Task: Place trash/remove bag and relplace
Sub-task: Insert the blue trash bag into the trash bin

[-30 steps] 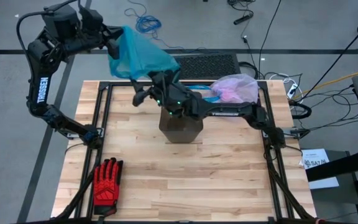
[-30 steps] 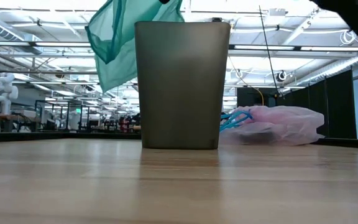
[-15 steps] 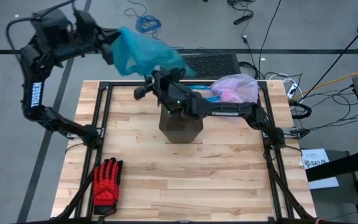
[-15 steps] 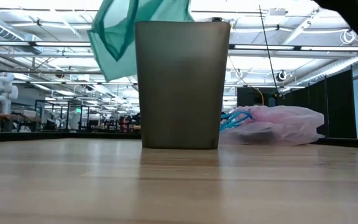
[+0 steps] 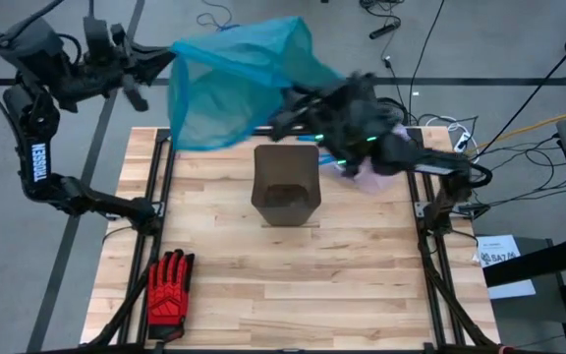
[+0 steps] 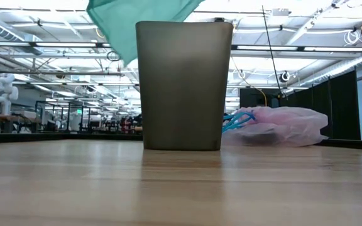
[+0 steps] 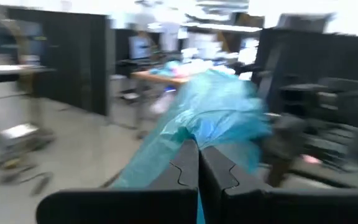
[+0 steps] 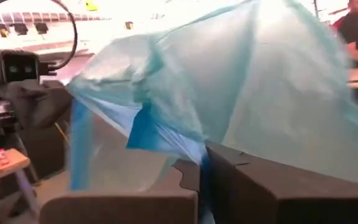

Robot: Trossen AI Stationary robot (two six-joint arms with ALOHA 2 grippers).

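Light wooden table (image 5: 293,285), dark frame rails along edges. Grey bin (image 5: 286,184) stands upright, below and between both raised grippers. Pink-lavender bag (image 6: 280,126) lies under right gripper. Red-and-black glove (image 5: 169,285) well apart, near corner.

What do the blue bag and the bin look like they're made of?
The blue bag looks like thin, see-through plastic film: it billows and folds between the two grippers. The bin seems to be rigid matte grey-brown plastic with smooth, dull walls, though that is less certain.

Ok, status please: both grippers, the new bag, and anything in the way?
Left gripper shut on teal bag. Right gripper shut on it too, bag stretched above bin. Pink bag lies behind bin. Nothing blocking.
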